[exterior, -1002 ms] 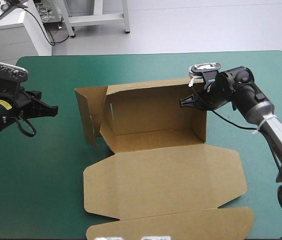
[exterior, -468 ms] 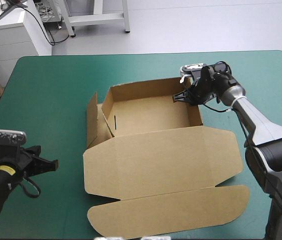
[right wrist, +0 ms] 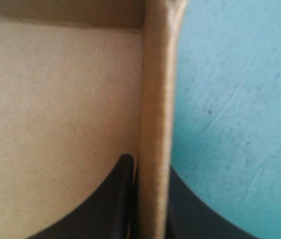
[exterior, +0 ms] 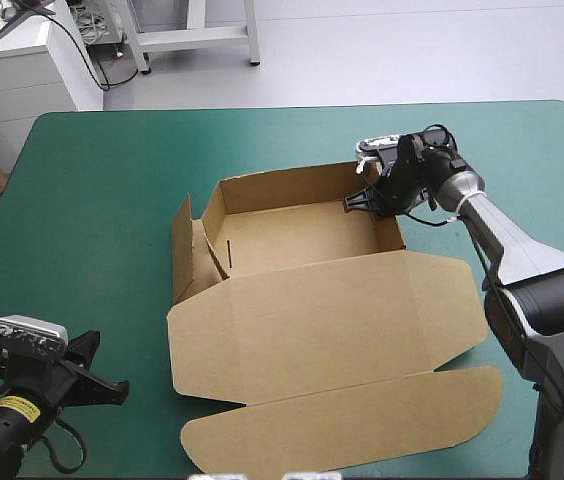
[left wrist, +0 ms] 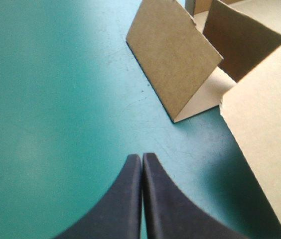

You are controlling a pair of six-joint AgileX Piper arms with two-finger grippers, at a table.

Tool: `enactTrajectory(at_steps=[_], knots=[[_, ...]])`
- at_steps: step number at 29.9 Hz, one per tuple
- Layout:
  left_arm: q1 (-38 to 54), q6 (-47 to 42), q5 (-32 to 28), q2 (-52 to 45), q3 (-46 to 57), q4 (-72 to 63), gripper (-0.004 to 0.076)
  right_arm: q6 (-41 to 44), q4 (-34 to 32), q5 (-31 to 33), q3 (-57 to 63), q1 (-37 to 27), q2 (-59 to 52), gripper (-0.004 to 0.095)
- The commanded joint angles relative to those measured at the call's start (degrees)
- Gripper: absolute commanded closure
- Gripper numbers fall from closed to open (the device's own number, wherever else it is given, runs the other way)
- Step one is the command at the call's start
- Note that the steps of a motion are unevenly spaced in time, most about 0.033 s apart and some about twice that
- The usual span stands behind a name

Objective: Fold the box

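Box (exterior: 327, 325), its wall clamped in our right gripper (right wrist: 148, 167), risked buckling if tugged; our left gripper (left wrist: 141, 160) sat closed, empty.

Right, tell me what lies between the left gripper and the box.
Nothing but bare teal-green cover. The left wrist view shows it running from the left gripper, jaws shut, to the box; the high view agrees.

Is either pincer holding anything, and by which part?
The right pincer is shut on the brown cardboard box, gripping the top edge of its right-hand wall near the far corner. The left pincer is shut, holding nothing.
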Motion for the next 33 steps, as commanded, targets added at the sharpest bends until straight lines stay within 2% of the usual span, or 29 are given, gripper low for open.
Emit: enactTrajectory(at_steps=[1,3,5,9,16,20,24,33], knots=[[-5.15,-6.34,-3.04,0.31,-1.41,7.33,0.0733,-1.03,1.43,5.33,-1.32,0.41,-0.67,0.0633],[-7.02,-11.36,-1.33,0.31,-1.41,12.93,0.0733,-0.92,1.19,6.28,-3.37,0.41,-0.67,0.053],[-8.17,-13.89,0.58,0.31,-1.41,16.2,0.0733,0.0,0.67,6.99,-5.7,0.41,-0.77,0.0482],[-8.79,-15.91,0.85,0.09,-1.41,18.29,0.0733,0.0,-1.63,12.51,-12.6,0.41,-0.77,0.0476],[-8.79,-15.91,0.97,0.09,-1.41,18.18,0.0732,0.9,-3.37,12.83,-19.74,0.41,-6.01,0.0475],[-8.79,-15.91,0.97,0.09,-1.41,17.77,0.0732,0.9,-6.14,12.83,-20.11,0.41,-10.89,0.0473],[-8.79,-15.91,0.97,0.09,-1.41,17.77,0.0732,0.0,-6.54,12.83,-20.11,0.41,-14.52,0.0431],[-8.79,-15.91,0.88,0.09,-1.41,17.77,0.0732,0.0,-6.04,12.83,-13.29,0.41,-14.24,0.0402]])
